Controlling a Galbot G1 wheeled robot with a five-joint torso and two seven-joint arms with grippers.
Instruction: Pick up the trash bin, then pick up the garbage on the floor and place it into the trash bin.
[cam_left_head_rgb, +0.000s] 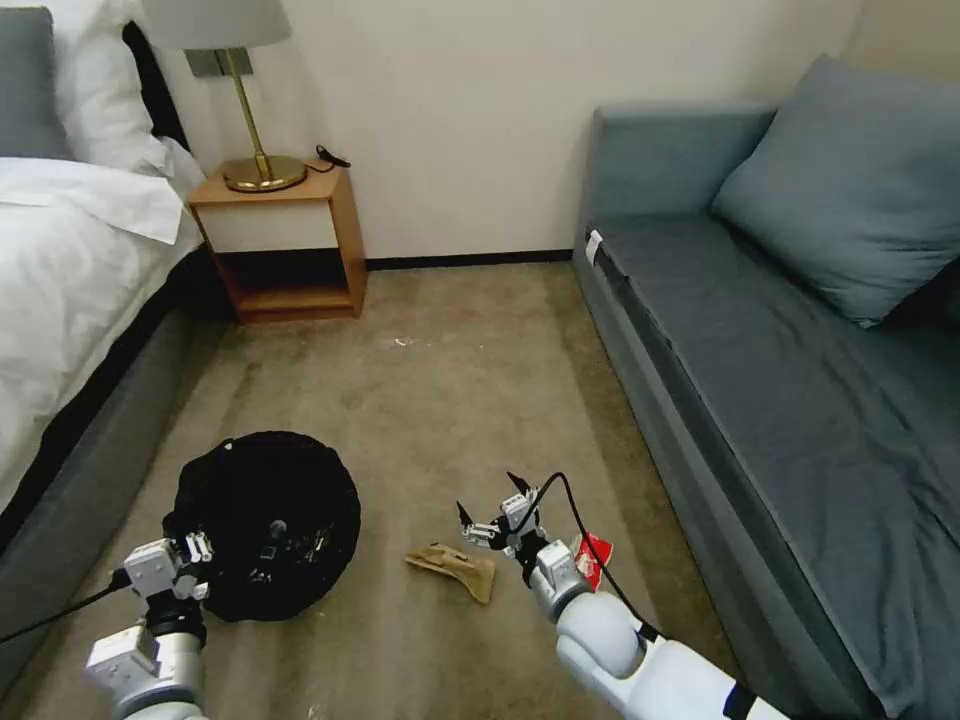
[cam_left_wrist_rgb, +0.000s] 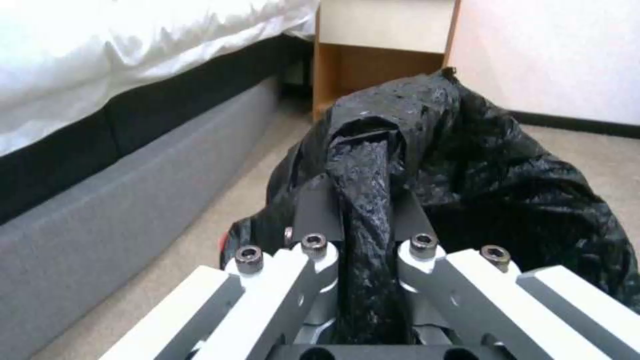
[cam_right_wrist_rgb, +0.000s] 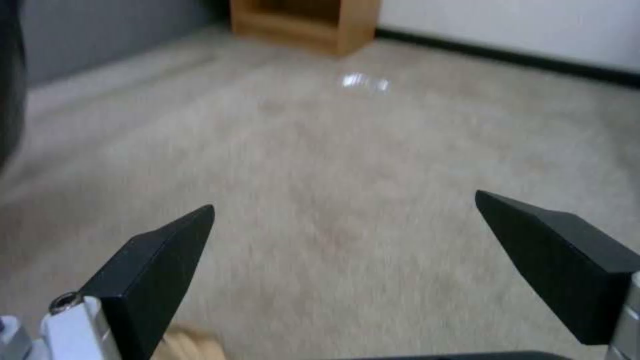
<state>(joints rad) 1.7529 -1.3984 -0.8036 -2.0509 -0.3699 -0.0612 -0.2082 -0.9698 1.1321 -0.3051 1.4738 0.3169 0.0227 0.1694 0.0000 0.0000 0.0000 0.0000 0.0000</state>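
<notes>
The trash bin (cam_left_head_rgb: 262, 520), lined with a crinkly black bag (cam_left_wrist_rgb: 480, 170), is low over the carpet at the front left. My left gripper (cam_left_head_rgb: 198, 550) is shut on its near rim, pinching a fold of the bag between its fingers (cam_left_wrist_rgb: 317, 210). A few small items lie inside, too dark to make out. Of the garbage, crumpled tan paper (cam_left_head_rgb: 455, 568) lies on the carpet just left of my right gripper (cam_left_head_rgb: 490, 498). This gripper hovers open with nothing between its fingertips (cam_right_wrist_rgb: 167, 250). A red snack packet (cam_left_head_rgb: 594, 560) lies by the right wrist.
A bed (cam_left_head_rgb: 70, 280) with a grey base runs along the left, a blue-grey sofa (cam_left_head_rgb: 780, 380) along the right. A wooden nightstand (cam_left_head_rgb: 290, 245) with a brass lamp stands at the back wall. A small pale scrap (cam_left_head_rgb: 405, 342) lies on the open carpet farther ahead.
</notes>
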